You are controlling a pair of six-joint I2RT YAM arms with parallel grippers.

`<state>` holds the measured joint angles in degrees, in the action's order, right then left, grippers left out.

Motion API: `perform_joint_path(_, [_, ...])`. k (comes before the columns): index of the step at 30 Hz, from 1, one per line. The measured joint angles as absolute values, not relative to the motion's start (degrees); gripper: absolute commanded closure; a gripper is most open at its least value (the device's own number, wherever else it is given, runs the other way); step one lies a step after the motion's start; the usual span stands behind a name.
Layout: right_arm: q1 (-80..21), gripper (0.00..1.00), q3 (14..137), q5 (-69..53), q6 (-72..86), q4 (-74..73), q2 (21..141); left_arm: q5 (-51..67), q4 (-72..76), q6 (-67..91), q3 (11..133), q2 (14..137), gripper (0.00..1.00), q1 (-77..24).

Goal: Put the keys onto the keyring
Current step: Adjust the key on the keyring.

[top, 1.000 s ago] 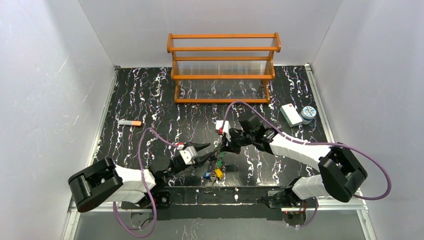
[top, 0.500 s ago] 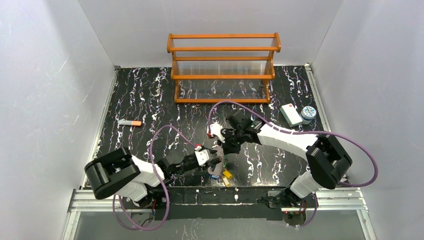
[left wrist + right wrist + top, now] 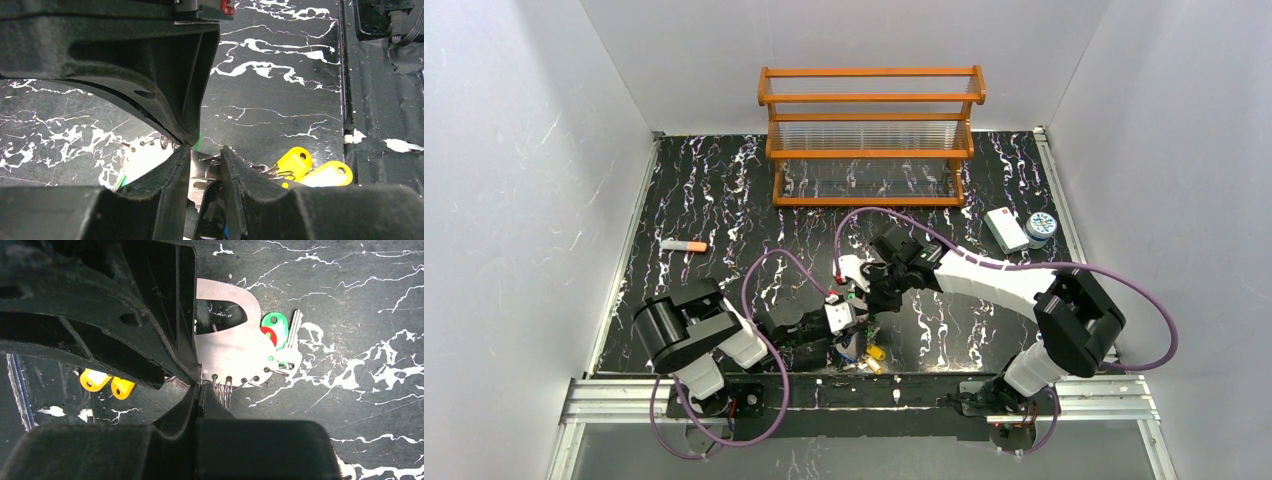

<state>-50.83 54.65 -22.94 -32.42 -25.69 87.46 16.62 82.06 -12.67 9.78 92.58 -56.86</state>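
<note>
So, progress check: I'd call this somewhere in the middle, not close to done. The right gripper [image 3: 198, 385] has its jaws pressed flat together, and as far as I can tell they're nipping the edge of the keyring [image 3: 225, 352], right where the row of little holes and wire loops [image 3: 226, 390] sits. The whitish plate fans out from the jaw tips and partly tucks behind the upper finger. Of the keys [image 3: 292, 337], the green-headed key [image 3: 274, 322] with a bit of red [image 3: 269, 335] peeking out from under it lies on the far side of the plate from the jaws. A thin wire seems to run from one of the holes to it, so my guess is that one is already hooked on. The left gripper [image 3: 205, 159] comes in just beside the right one. Its jaws are narrowed to a slim slot with a silver key blade [image 3: 201, 177] sitting in it, touching both sides by the look of it, so I read it as pinching that key, though how firm the hold is I can't say. The keyring shows up pale just outside its left finger, and the two yellow tags [image 3: 296, 161] lie on the black marbled table [image 3: 280, 95] out past its right finger, near the jaws but not in them. Whether the yellow ones are on the plate already is hidden by the fingers. My read is that the pinched key isn't on yet, and maybe not the yellows either.
</note>
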Motion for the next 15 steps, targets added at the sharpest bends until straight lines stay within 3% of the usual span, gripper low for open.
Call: perform_joint_path(15, [-53.1, 0.99, 53.9, -20.4, -33.9, -28.3, 90.4, 12.2, 77.2, -17.0, 7.4, 84.2, 0.71, -57.0])
